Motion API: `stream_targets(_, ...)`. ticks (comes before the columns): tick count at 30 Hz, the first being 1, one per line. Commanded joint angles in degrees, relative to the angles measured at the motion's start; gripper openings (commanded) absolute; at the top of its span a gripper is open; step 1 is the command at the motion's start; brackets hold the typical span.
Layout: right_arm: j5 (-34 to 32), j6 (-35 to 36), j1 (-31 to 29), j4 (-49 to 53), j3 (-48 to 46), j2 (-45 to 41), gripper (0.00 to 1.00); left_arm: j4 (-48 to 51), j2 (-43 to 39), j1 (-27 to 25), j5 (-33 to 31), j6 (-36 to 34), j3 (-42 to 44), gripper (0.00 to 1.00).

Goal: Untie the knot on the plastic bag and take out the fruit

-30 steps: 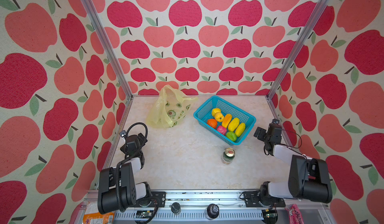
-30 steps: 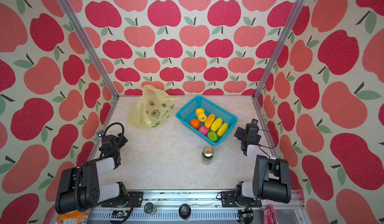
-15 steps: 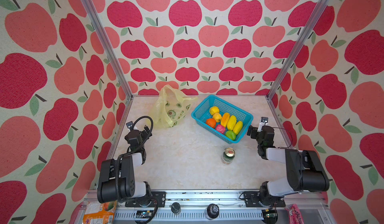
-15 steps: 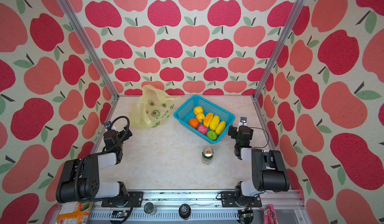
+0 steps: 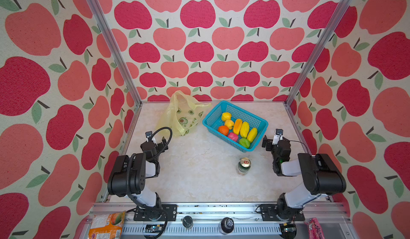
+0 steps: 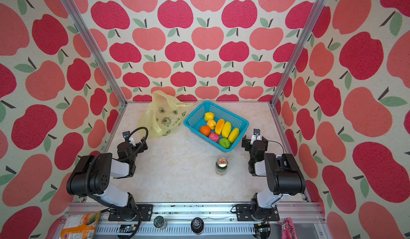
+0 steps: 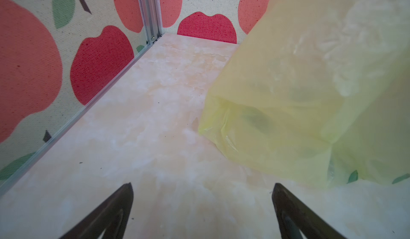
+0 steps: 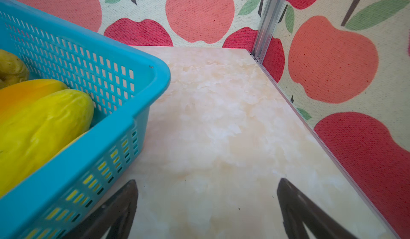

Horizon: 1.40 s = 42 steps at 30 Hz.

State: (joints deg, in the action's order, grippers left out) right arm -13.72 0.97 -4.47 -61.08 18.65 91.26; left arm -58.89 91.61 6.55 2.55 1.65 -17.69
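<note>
The left end effector (image 7: 203,185) and right end effector (image 8: 207,182) gape wide, holding nothing; plastic bag (image 5: 182,113) lies left of centre, fruit (image 5: 244,129) in the basket (image 5: 244,112)

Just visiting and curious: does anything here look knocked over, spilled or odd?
Nothing is spilled or broken. The plastic bag lies slumped beside the basket, which sits skewed to the table edges; the can stands upright.

In a top view, bag (image 5: 183,116) on the table (image 5: 199,182) at upper centre-left, basket (image 5: 244,113) just right of it, fruit (image 5: 238,128) inside the basket, can (image 5: 243,165) upright below the basket's lower corner, apart from it, packet (image 5: 106,225) off the table, at lower left of frame.
</note>
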Motion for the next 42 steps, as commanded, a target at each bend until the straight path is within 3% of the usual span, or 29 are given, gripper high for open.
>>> stream_targets(1, 1.7, 1.8, -0.3, 2.6, 1.9, 0.2, 0.99, 2.9, -0.1, -0.2, 8.5, -3.9, -2.9, 0.99)
stream_targets(4, 1.9, 1.7, -0.2, 3.0, 1.9, 0.0, 0.99, 6.9, 0.0, 0.0, 4.2, -1.8, -4.9, 0.99)
stream_targets(13, 1.5, 2.1, -0.5, 2.4, 1.5, -0.1, 0.99, 3.4, 0.5, -1.8, 0.5, -3.2, -3.8, 0.99)
stream_targets(42, 2.7, 2.2, -0.5, 2.8, 1.8, 0.0, 0.99, 4.0, 0.4, -1.7, 0.4, -3.1, -4.0, 0.99)
